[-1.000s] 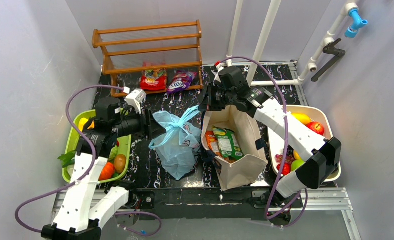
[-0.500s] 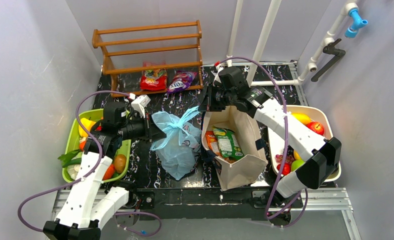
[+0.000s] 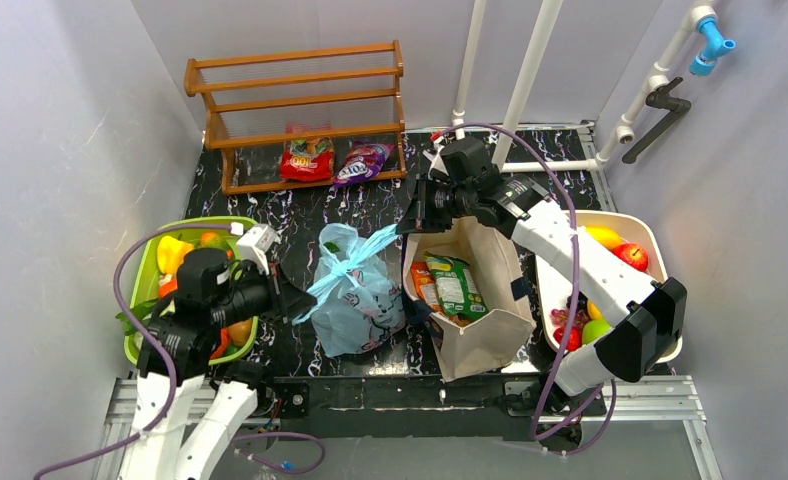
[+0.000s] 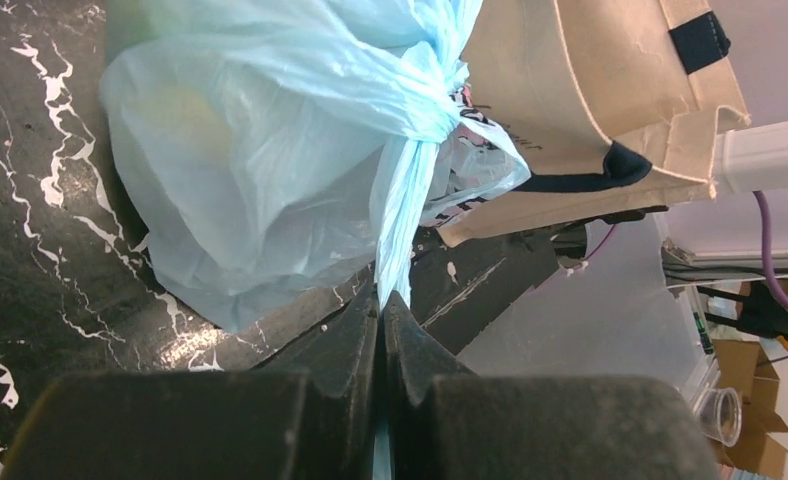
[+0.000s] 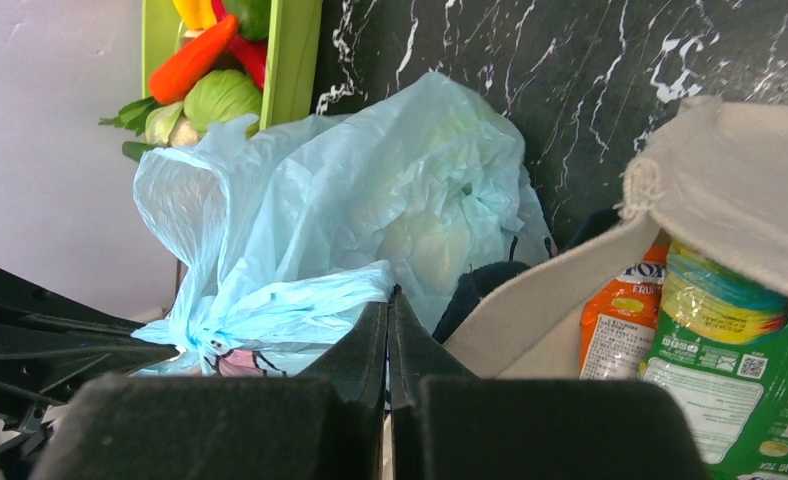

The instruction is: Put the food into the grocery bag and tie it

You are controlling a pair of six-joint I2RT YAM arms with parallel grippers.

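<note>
On my far left, the green tub [image 3: 198, 221] of vegetables sits on the black marbled worktop [image 3: 300, 195]. Just beside it, my left end effector [image 3: 297, 300] is clenched on a twisted strand of the grocery bag's handle; in the left wrist view the fingers meet on the blue plastic with no gap.

The grocery bag [image 3: 365, 315] lies on the worktop between the green tub and the beige tote [image 3: 485, 335], touching the tote's side. Its neck is gathered into a knot [image 4: 432, 105], and the handles run taut from there towards both arms. A pale round shape [image 4: 185, 110] shows through the film; I cannot tell what it is.

My right end effector [image 3: 408, 216], at the tote's far corner, is clamped tight on the other blue handle strand. An orange packet [image 3: 425, 285] and a green packet [image 3: 458, 285] stand inside the tote. Furthest right, a white tub [image 3: 625, 215] holds fruit.
</note>
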